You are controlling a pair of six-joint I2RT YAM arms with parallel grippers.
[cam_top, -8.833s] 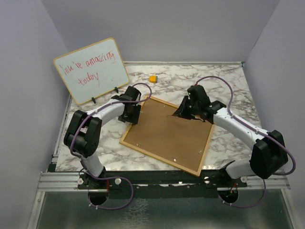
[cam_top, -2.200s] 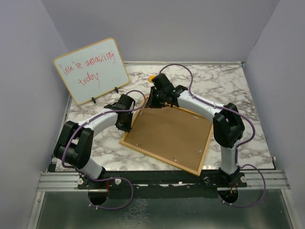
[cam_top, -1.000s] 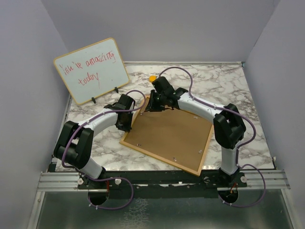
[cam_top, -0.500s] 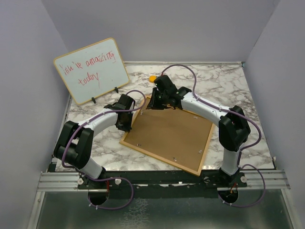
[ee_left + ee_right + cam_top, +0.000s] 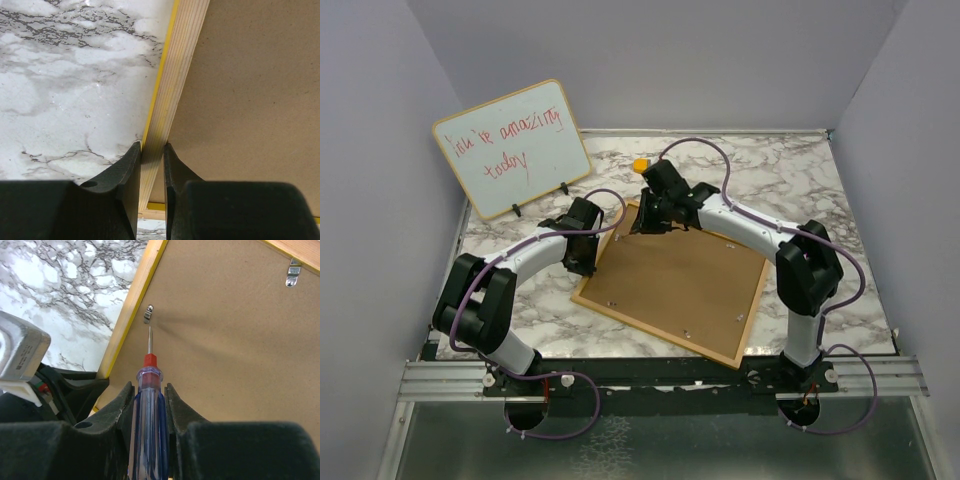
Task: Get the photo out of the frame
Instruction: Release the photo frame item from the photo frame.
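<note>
While left tool (image 5: 150, 150) pinches frame (image 5: 176, 85) rail: right tool (image 5: 149, 389) clamps screwdriver (image 5: 148, 412), shaft pointing straight at clip (image 5: 148, 315), tip just short of it.

White-and-grey marbled table (image 5: 790, 180) carrying three things.
The frame (image 5: 670, 280) lies flat on it, brown back up, with small metal clips showing. It is turned at an angle to the table's edges, in the middle and towards the near side, and its near-right corner reaches the near edge. At the far left a whiteboard (image 5: 510, 150) with red handwriting stands on two small black feet. A small orange-yellow object (image 5: 640, 164) sits far of the frame's far corner, apart from it.
</note>
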